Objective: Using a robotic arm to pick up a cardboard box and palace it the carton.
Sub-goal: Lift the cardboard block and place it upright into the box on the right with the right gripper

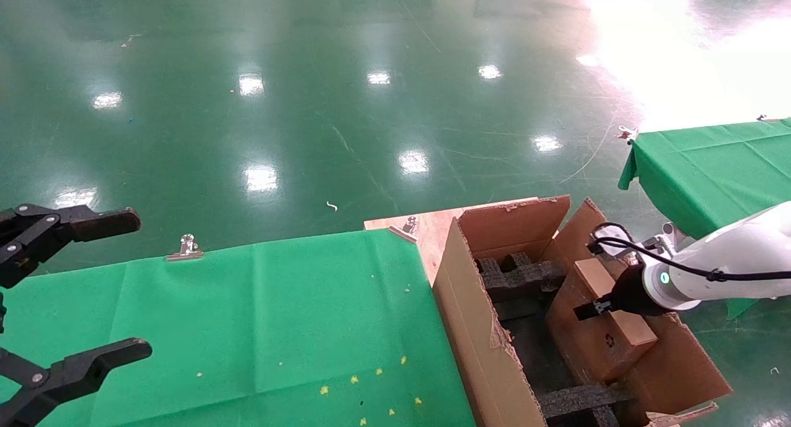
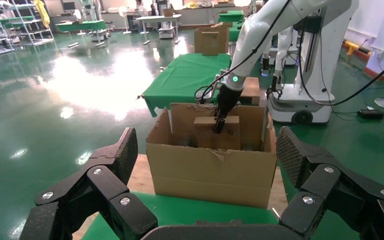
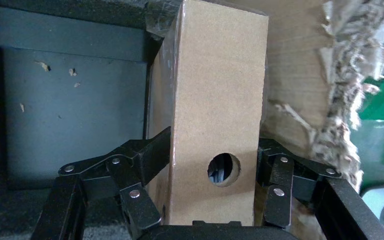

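**Handling Notes: Small Box Held Inside the Carton**

**Head view.** The white glossy robotic arm with the green ring light reaches in from the right. Its right gripper holds the small plain brown rectangular cardboard box, which sits inside the large brown corrugated carton with ragged flaps, against its right wall and beside the black foam blocks. The carton stands just past the edge of the green-covered worktop. The left gripper is parked over the worktop's left end, well apart from the carton, fingers spread wide.

**Left wrist view.** The left gripper's fingers stand wide with nothing between them. Farther off, the box shows partly above the carton rim.

**Right wrist view.** Both black fingers press the box's two opposite broad sides, level with the small round hole in the facing panel.

**Handling judgement.** The box is probably light and moderately stiff; plain card gives fair friction (the clear tape at the top edge would be slicker). Thin walls may dent under hard squeeze, so hold on opposite flat sides, clear of the hole, as here.
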Motion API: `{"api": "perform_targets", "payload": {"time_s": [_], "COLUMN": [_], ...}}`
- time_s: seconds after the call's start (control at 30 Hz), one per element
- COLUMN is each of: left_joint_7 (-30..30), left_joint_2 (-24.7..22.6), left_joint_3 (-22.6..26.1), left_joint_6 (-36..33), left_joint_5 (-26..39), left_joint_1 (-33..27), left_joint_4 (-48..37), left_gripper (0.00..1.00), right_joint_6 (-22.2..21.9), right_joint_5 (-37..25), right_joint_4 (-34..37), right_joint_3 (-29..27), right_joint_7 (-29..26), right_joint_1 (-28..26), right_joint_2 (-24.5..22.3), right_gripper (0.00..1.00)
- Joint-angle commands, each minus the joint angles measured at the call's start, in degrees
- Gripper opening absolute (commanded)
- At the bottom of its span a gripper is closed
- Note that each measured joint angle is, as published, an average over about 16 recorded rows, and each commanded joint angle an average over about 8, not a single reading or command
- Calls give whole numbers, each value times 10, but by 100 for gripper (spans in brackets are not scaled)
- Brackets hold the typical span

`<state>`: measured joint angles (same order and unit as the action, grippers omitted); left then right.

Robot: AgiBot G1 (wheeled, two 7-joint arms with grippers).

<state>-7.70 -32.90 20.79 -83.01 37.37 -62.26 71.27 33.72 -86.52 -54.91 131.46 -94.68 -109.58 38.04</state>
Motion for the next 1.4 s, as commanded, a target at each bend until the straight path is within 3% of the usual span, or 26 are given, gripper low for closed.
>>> {"api": "perform_targets", "payload": {"time_s": [0.03, 0.8, 1.4], "left_joint_7": [0, 0, 0], "left_joint_2": [0, 0, 0], "left_joint_3": [0, 0, 0], "left_joint_6": [0, 0, 0], "left_joint_5": [0, 0, 0], "left_joint_1": [0, 0, 0], "left_joint_4": [0, 0, 0], "left_gripper": [100, 100, 100], "right_joint_6": [-3, -25, -66], "right_joint_5": [5, 59, 80], "right_joint_4": [9, 78, 131], "right_joint_3": [-1, -19, -47], "right_joint_7": [5, 66, 110], "right_joint_1": [8, 96, 95], "right_joint_2": [5, 39, 45], "right_gripper": [0, 0, 0]}}
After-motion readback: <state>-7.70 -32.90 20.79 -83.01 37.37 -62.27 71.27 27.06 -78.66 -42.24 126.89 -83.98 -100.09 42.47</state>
